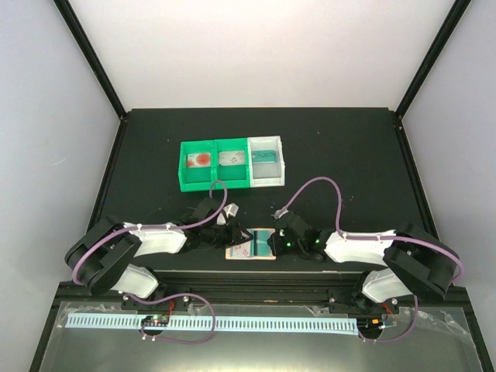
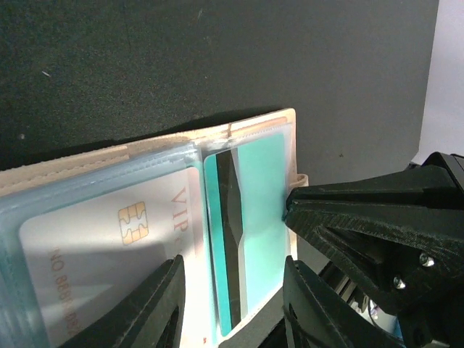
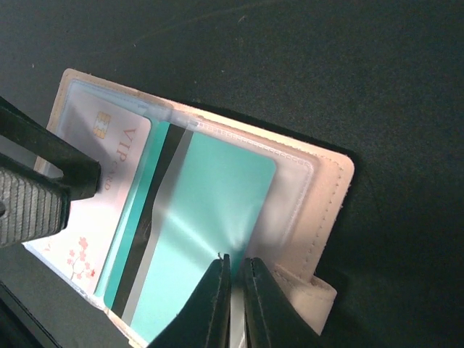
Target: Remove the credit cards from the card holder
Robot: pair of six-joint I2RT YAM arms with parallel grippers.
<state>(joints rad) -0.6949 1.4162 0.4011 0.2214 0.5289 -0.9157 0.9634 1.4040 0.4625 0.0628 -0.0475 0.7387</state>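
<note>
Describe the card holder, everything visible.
The card holder lies open and flat on the black table. Its cover looks like tan-pink leather with a small side tab; inside are clear plastic sleeves. One holds a white VIP card with a chip, the other a teal credit card with a dark stripe. The left gripper has its open fingers over the white-card side; the right gripper is nearly closed at the teal card's edge.
</note>
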